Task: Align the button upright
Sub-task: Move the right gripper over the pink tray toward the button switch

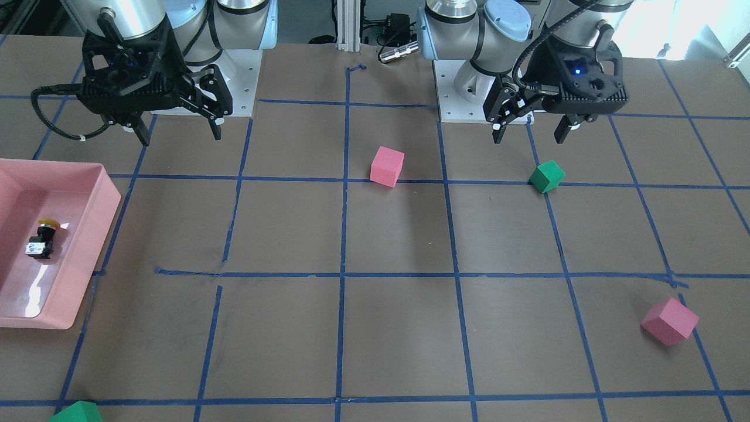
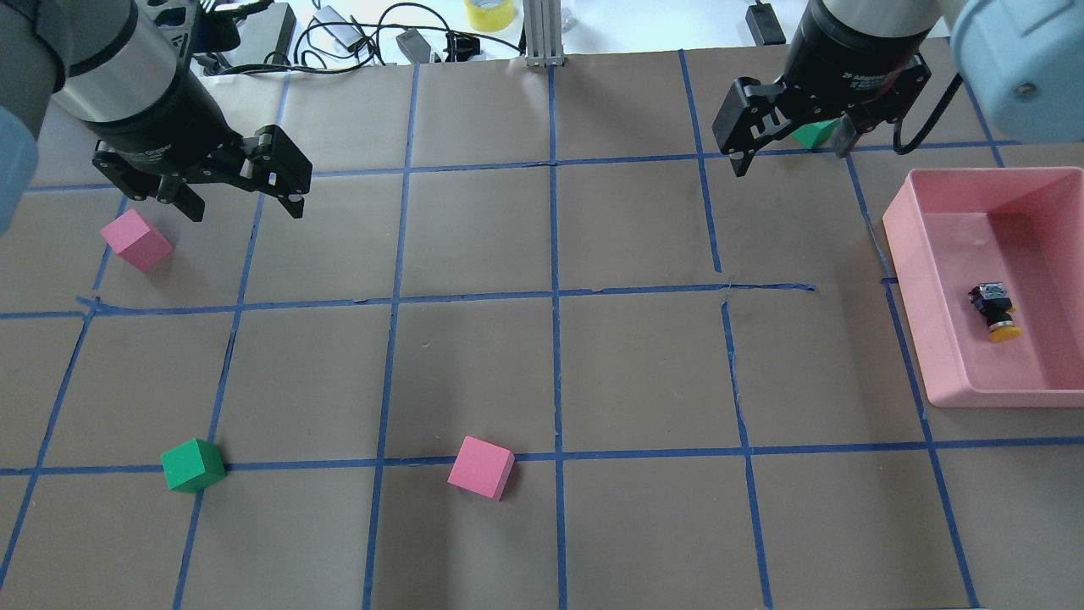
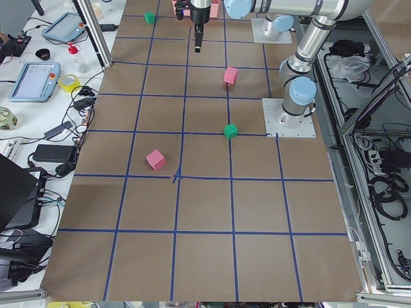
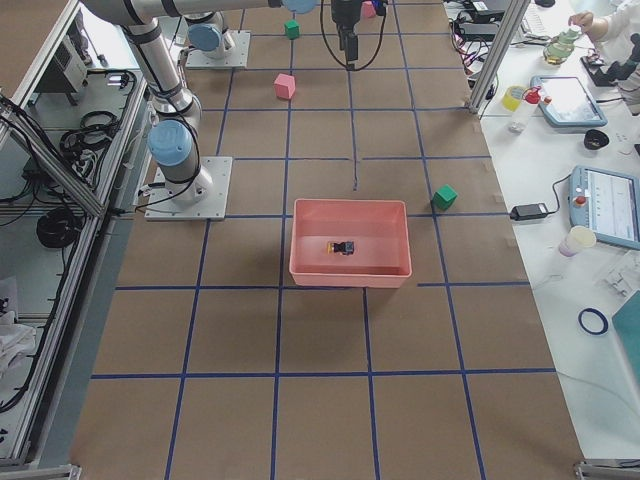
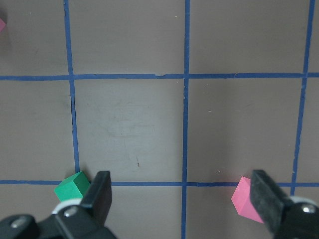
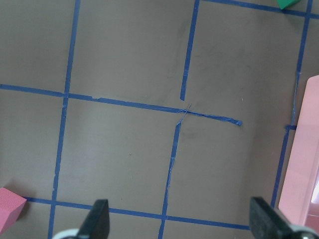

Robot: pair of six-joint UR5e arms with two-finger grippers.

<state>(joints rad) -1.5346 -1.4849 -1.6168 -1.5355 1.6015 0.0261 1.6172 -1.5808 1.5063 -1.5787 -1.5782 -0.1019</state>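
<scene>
The button [image 1: 42, 239], with a yellow cap, black body and silvery base, lies on its side inside the pink tray [image 1: 99, 223]. It also shows in the overhead view [image 2: 993, 311] and the exterior right view [image 4: 342, 247]. My right gripper [image 1: 180, 138] [image 2: 791, 161] is open and empty. It hangs above the table, apart from the tray, on the side toward the table's middle. My left gripper [image 1: 528, 139] [image 2: 246, 212] is open and empty, far from the button. Neither wrist view shows the button.
Pink cubes [image 1: 387, 166] [image 1: 670, 320] and green cubes [image 1: 546, 176] [image 1: 76, 412] lie scattered on the brown, blue-taped table. The left wrist view shows a green cube [image 5: 72, 185] and a pink one [image 5: 246, 201] by the fingers. The tray's edge [image 6: 304, 164] shows in the right wrist view.
</scene>
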